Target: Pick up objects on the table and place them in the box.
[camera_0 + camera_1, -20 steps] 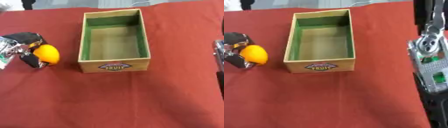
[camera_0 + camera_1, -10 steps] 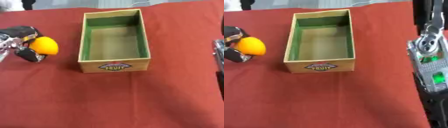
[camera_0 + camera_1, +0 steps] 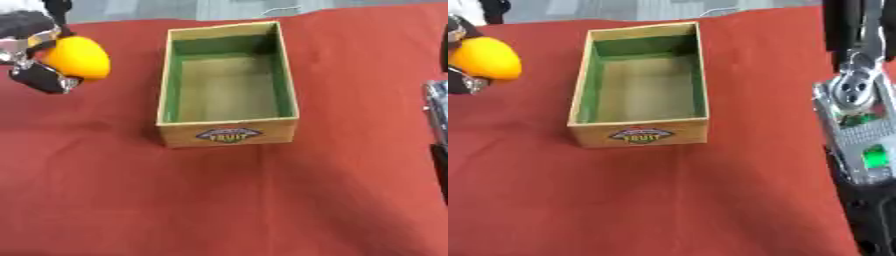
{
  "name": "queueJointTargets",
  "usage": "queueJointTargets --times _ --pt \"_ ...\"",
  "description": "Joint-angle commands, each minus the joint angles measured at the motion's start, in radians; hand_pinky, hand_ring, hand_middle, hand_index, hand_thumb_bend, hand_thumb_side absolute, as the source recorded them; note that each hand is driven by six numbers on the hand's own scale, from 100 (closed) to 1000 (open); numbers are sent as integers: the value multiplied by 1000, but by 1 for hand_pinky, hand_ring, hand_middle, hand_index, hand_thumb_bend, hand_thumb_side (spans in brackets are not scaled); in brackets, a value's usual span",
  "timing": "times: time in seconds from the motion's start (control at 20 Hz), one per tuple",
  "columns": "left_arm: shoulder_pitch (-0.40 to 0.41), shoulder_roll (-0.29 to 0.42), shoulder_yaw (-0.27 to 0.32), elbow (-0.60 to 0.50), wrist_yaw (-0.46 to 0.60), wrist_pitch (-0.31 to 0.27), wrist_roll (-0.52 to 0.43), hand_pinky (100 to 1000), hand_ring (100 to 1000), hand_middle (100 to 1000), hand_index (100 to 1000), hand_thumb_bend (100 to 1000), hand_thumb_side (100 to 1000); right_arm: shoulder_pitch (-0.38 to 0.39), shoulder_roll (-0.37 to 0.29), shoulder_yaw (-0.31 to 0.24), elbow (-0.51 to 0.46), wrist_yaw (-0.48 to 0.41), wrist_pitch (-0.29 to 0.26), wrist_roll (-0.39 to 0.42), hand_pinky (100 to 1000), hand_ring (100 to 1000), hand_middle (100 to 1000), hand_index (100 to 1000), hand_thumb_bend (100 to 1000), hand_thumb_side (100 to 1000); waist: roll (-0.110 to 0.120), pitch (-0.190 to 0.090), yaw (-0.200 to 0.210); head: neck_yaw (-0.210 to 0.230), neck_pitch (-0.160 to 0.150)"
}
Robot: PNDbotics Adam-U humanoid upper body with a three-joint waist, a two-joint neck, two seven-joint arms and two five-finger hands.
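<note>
My left hand (image 3: 33, 75) is at the upper left, its fingers curled round a yellow-orange round fruit (image 3: 77, 58) held above the red cloth, left of the box. The wooden box (image 3: 227, 127) with a green lining and a "FRUIT" label stands in the middle, open and with nothing inside. My right hand shows at the right edge, partly out of view.
A red cloth (image 3: 219, 200) covers the table, with wide bare room in front of the box and to its right. The table's far edge runs along the top of the picture.
My left hand has lifted the fruit off the cloth and carried it up and slightly away from the box. The right arm has stayed still.
</note>
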Motion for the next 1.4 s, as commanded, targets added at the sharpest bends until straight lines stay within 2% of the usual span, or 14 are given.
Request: queueJointTargets --times 0.05,0.3,0.55,0.9,1.05,1.4 --pt "-61 -37 34 -11 -14 0 14 231 456 536 628 100 191 -9 -4 -3 -20 -5 -1 4 784 687 545 852 100 1000 -2 -29 0 0 10" --pt "-143 -195 60 12 -17 4 32 222 434 517 619 100 213 -7 4 -1 -20 -6 -2 7 784 688 545 852 100 1000 -5 -38 1 -3 16" --pt "-169 -364 73 56 -44 2 45 216 433 510 611 100 225 -8 15 3 -20 -7 -6 11 783 688 546 852 100 1000 -6 -47 -4 -21 42" --pt "-173 -501 65 64 -175 -42 74 222 438 514 612 100 222 -13 23 6 -20 -7 -9 15 784 689 546 852 100 1000 -6 -49 -11 -43 78" --pt "-164 -553 65 71 -233 -55 81 223 437 513 612 100 221 -15 25 7 -20 -8 -11 15 783 689 546 853 100 1000 -8 -47 -16 -33 76" --pt "-131 -660 59 172 -359 -78 90 234 441 514 611 100 219 -18 28 7 -20 -12 -13 15 784 690 545 853 100 1000 -8 -43 -27 -7 47"
